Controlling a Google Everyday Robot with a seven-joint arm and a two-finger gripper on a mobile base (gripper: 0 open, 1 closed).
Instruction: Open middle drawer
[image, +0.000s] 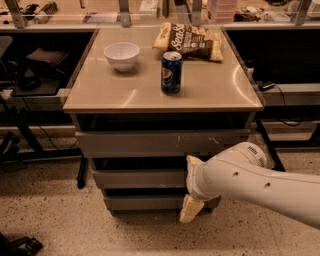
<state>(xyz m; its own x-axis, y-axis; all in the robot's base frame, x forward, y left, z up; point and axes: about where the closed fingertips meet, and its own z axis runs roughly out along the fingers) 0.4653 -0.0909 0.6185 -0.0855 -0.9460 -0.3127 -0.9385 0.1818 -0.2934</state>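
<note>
The middle drawer (140, 178) is the plain grey front between the taller scratched top front (160, 143) and the short bottom front (142, 202) of the cabinet. My gripper (190, 187) is at the right end of the middle drawer front, at the end of the white arm (255, 185) coming in from the lower right. It is open, with one pale finger (193, 163) at the drawer's upper edge and the other finger (190, 209) hanging below in front of the bottom front. The arm hides the right end of the middle drawer.
On the tan cabinet top (100, 92) stand a white bowl (121, 54), a blue Pepsi can (171, 73) and a chip bag (190, 41). Dark desks with cables flank the cabinet on both sides. Speckled floor (60, 220) lies in front.
</note>
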